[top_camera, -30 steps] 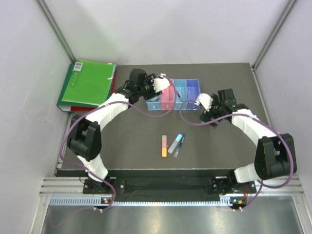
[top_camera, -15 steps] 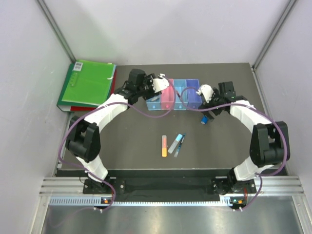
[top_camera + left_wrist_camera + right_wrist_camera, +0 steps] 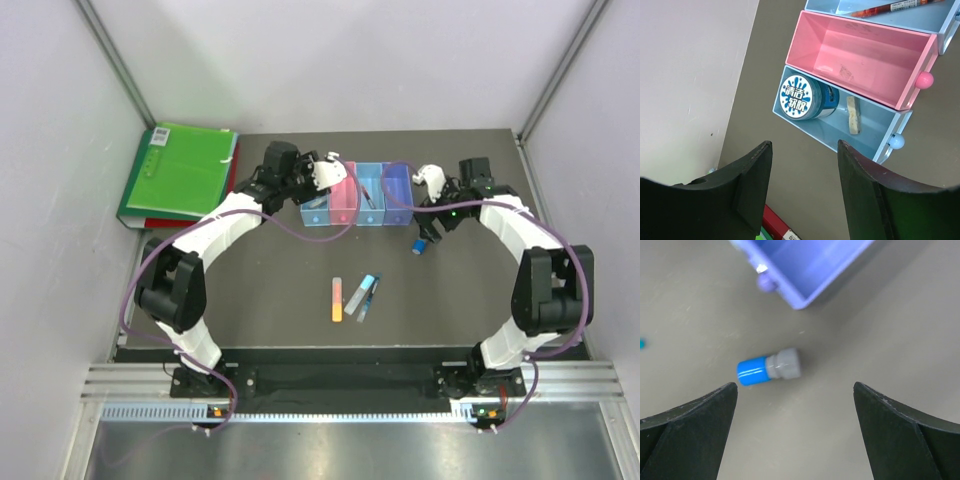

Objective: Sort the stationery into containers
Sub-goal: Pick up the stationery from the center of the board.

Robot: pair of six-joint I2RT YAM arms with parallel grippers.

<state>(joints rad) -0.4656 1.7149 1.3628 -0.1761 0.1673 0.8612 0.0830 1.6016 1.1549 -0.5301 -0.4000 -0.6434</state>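
Left gripper [image 3: 804, 147] agape over bins [image 3: 343, 203], gel jar [image 3: 800, 97] in end blue bin [image 3: 871, 134], right gripper [image 3: 795, 390] spread wide above capped piece [image 3: 768, 369], just beside purple bin [image 3: 805, 265]

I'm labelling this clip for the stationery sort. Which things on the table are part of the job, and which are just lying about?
Part of the job: row of four bins, gel jar, red pen, blue-capped piece, orange-pink stick, grey stick, blue pen.

Just lying about: green folder, red folder beneath it.
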